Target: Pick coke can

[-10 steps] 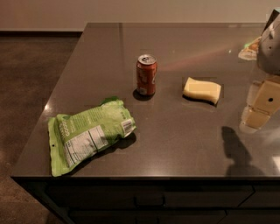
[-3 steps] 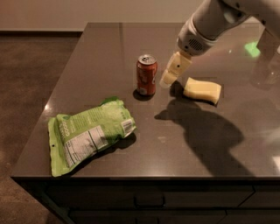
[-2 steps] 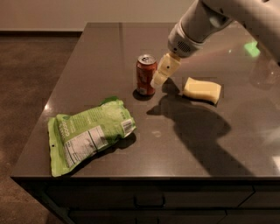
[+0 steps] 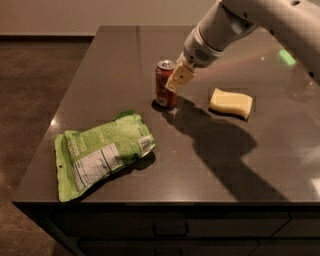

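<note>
Camera view looks down on a dark, glossy bench [image 4: 235, 170] under dim light. The coke can [image 4: 164, 86] stands upright at about 11 o'clock from the bench's middle; it is red with a silver top, and its pale side markings are too blurred to read. A green bag [image 4: 102, 152] lies flat at about 7 o'clock from the can, near the front left corner. It carries a white panel of dark print and some pale lettering on the green, none of it legible; it is closed, so what it holds cannot be seen. A yellow sponge [image 4: 230, 102] rests at about 3 o'clock from the can, well apart from it.

The gripper [image 4: 178, 79] sits at the can's 2 o'clock, its pale tip overlapping the can's upper right edge, on a white arm [image 4: 220, 27] that reaches in from the top right. Whether it is open or closed I cannot tell. The arm's shadow spreads across the bench towards 5 o'clock.

A green glint [image 4: 287, 56] shows on the far right of the bench. A dark floor [image 4: 30, 100] lies to the left, below a pale wall [image 4: 75, 15]. Drawer fronts [image 4: 170, 227] run under the near edge.
</note>
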Controlling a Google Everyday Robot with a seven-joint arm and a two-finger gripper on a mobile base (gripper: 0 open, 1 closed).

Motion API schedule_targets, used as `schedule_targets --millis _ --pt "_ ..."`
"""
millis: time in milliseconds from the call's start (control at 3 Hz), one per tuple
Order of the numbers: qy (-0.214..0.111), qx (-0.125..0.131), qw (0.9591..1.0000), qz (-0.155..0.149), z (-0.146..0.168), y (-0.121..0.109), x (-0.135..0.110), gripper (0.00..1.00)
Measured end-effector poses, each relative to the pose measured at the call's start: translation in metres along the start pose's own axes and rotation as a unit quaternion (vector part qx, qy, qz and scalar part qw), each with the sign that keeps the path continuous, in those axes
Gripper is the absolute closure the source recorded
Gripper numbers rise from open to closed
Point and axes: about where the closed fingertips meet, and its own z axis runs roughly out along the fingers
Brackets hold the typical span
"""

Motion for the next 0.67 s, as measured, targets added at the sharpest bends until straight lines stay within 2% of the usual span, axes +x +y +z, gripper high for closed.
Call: schedule_targets --millis 333,667 --pt "-0.016 -0.004 0.9998 -0.013 -0.004 0.008 -0.012 0.68" --pt "-0.041 -0.009 0.9987 -0.029 -0.017 0.010 -0.027 1.00"
